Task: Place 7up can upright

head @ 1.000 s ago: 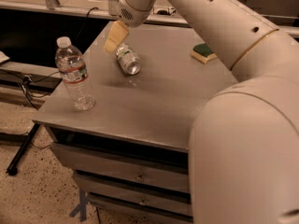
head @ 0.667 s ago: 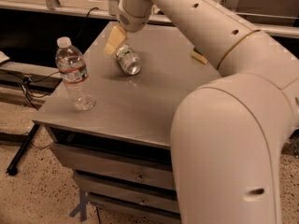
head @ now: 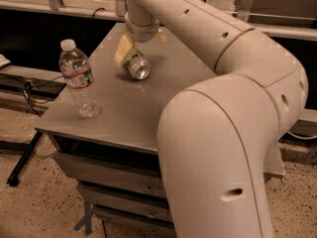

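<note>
End effector (head: 129,57) at 7up can (head: 137,66) lying sideways, label unreadable

Lab or workshop by the look: grey metal desk (head: 138,108) with drawers (head: 114,175), loose cables (head: 27,86), speckled floor (head: 39,202), claw (head: 130,58) low over desk's far end.

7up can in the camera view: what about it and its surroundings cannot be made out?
- 7up can: its far end is covered by the gripper, which sits on it at the table's far part; the label is turned away.
- Table: the right side is hidden behind the arm.
- Water bottle: the label text is too small to read.
</note>
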